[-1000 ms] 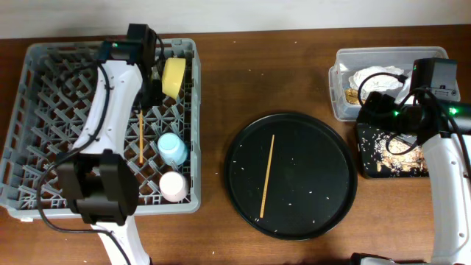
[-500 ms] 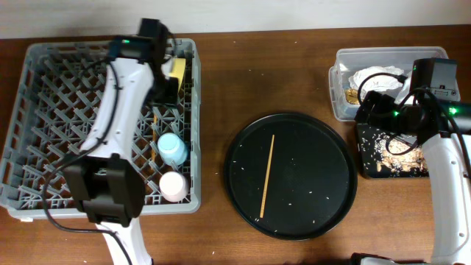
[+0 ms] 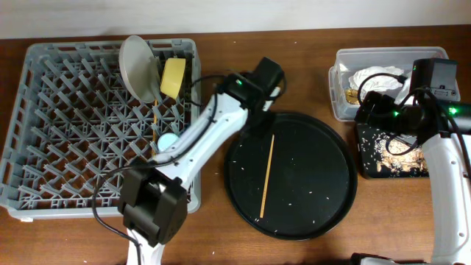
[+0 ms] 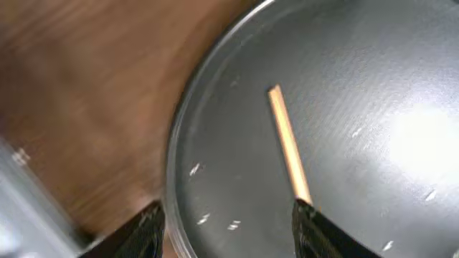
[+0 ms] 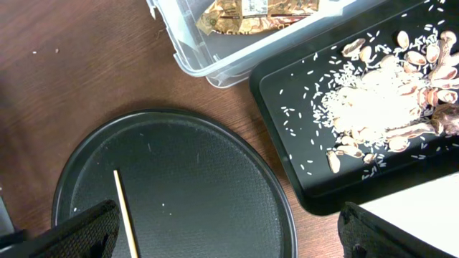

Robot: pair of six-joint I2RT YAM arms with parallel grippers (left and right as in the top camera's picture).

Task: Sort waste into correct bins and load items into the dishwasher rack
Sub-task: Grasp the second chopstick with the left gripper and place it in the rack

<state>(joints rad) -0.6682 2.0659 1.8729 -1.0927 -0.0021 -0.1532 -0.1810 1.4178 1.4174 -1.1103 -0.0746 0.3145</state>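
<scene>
My left gripper (image 4: 226, 233) hangs open over the left rim of the round black tray (image 3: 324, 213), nothing between its fingers. One wooden chopstick (image 4: 288, 147) lies on that tray; my left gripper is well above it. In the grey dishwasher rack (image 3: 66, 147) stand the white plate (image 3: 140, 68) and the yellow bowl (image 3: 174, 76), with another chopstick (image 3: 155, 118) and the blue cup (image 3: 169, 140) partly under my arm. The pink cup is hidden. My right gripper (image 5: 237, 244) is open and empty beside the bins.
The clear tub (image 3: 390, 110) at back right holds a crumpled napkin (image 3: 379, 77) and a wrapper. The flat black tray (image 5: 301, 165) in front of it carries rice and food scraps (image 5: 380, 107). Bare wood lies between the rack and the round tray.
My left arm swung out of the rack to the round tray's left rim and its gripper opened. The plate in the rack is uncovered. The right arm stayed put.
</scene>
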